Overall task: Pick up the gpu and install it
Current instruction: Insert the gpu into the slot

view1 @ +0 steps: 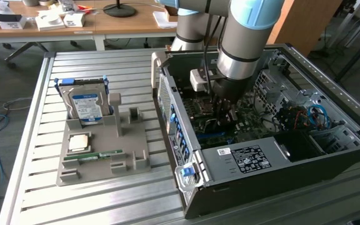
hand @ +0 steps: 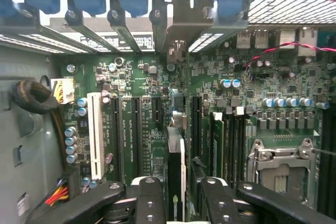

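The gpu (hand: 175, 163) is a thin dark card seen edge-on, and it stands between my two open black fingers (hand: 149, 203). My gripper (hand: 181, 205) is open around it. The card stands in its slot on the green motherboard (hand: 142, 77), in line with the long black expansion slots (hand: 134, 135). Its pale bracket end points toward the rear slot covers (hand: 176, 30). In the exterior view my gripper (view1: 225, 112) reaches down inside the open computer case (view1: 243, 159).
On the slatted table, a grey holder (view1: 130, 159) carries the silver blue-labelled hard drive (view1: 87, 105), a processor chip (view1: 80, 142) and a green memory stick (view1: 95, 155). Inside the case are the processor socket (hand: 278, 166), memory slots (hand: 220, 140) and loose cables (view1: 305, 117).
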`<state>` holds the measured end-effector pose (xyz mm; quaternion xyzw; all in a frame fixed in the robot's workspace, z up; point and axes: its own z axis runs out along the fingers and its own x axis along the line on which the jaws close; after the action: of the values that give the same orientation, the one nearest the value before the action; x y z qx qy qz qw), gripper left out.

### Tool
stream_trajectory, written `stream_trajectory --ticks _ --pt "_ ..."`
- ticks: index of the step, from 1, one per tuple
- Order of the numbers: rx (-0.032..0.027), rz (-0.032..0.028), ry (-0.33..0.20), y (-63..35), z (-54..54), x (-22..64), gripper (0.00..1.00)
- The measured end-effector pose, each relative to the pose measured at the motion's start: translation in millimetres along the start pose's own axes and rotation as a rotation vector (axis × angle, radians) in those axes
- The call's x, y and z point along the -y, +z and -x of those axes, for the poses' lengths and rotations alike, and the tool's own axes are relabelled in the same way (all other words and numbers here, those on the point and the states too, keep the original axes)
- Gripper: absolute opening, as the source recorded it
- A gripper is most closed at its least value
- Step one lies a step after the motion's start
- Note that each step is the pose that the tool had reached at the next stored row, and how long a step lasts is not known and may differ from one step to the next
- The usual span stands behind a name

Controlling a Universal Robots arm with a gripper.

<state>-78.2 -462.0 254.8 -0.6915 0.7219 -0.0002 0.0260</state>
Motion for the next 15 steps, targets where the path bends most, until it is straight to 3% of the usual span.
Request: stream_trajectory --ticks 8,15 --pt "0.0011 0.0001 0.0 -34.3 1.3 1.3 0.33" --pt "0.0014 0.0 0.0 -58.7 2.2 2.3 0.33"
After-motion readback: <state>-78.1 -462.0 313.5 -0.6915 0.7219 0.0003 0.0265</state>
